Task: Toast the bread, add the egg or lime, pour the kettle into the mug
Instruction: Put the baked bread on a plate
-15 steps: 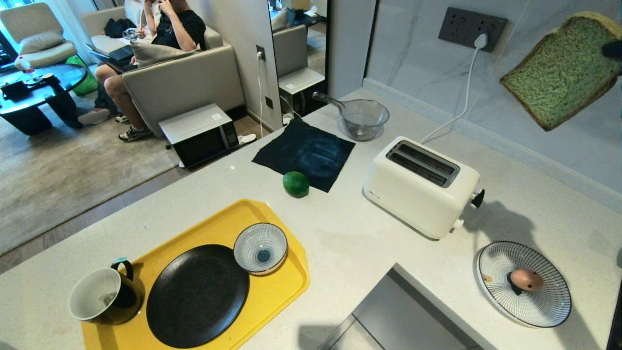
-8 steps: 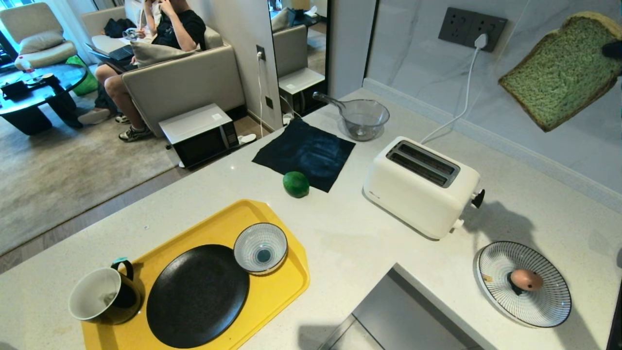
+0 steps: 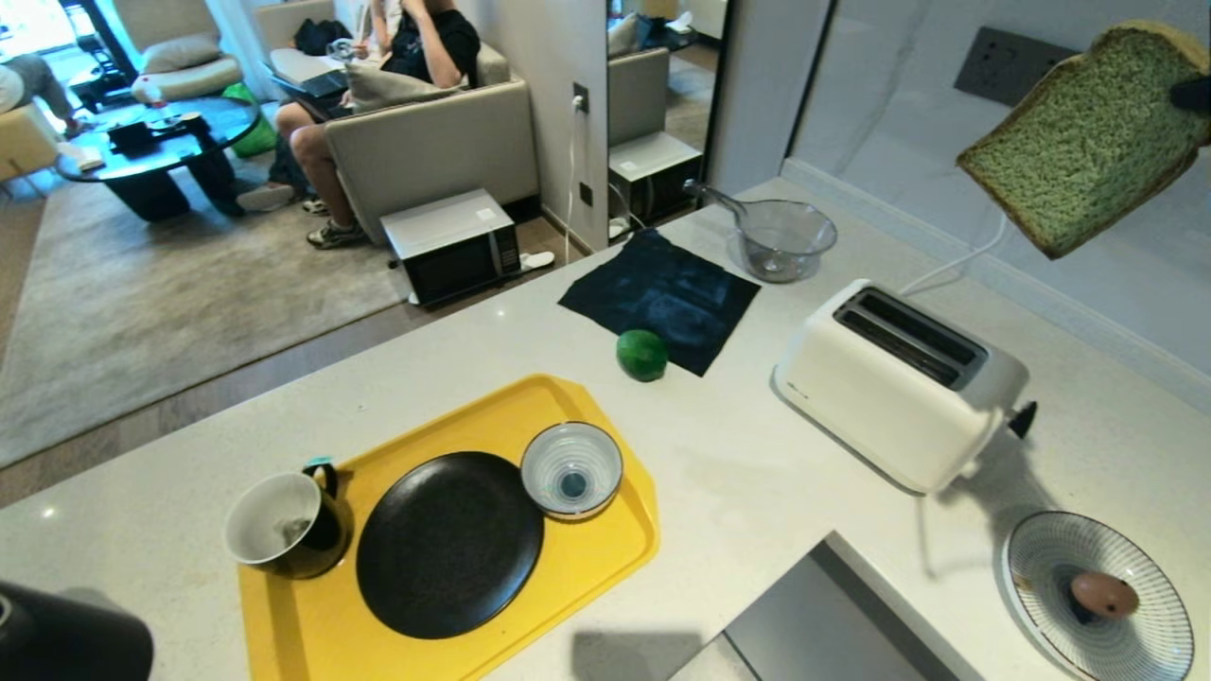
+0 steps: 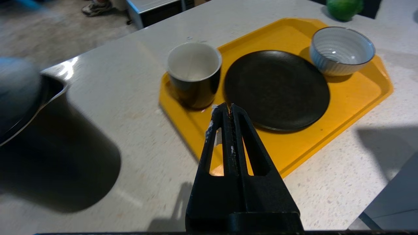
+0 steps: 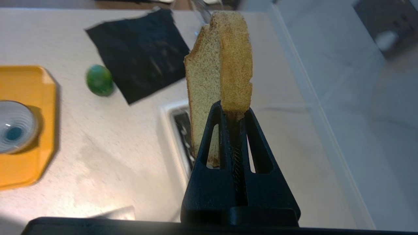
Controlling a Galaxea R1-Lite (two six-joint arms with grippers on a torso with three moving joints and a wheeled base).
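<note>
Head view: my right gripper (image 3: 1190, 95) pinches the thick pale green bread slice (image 3: 1083, 142) in the air, far right, above the white two-slot toaster (image 3: 899, 383).
Left wrist: my left gripper (image 4: 225, 109) is closed and empty, over the yellow plastic tray (image 4: 352, 98) near the glossy black mug (image 4: 194, 75).
Right wrist: the slice hangs edge-on over the toaster's slots.

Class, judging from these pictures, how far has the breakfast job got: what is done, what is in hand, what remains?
Done: nothing finished. In hand: the right tool holds the bread aloft, above the toaster, whose slots are empty. Left: toasting; the lime lies on the counter, the egg on its striped plate; the mug holds a tea bag. The shut left tool is idle.
</note>
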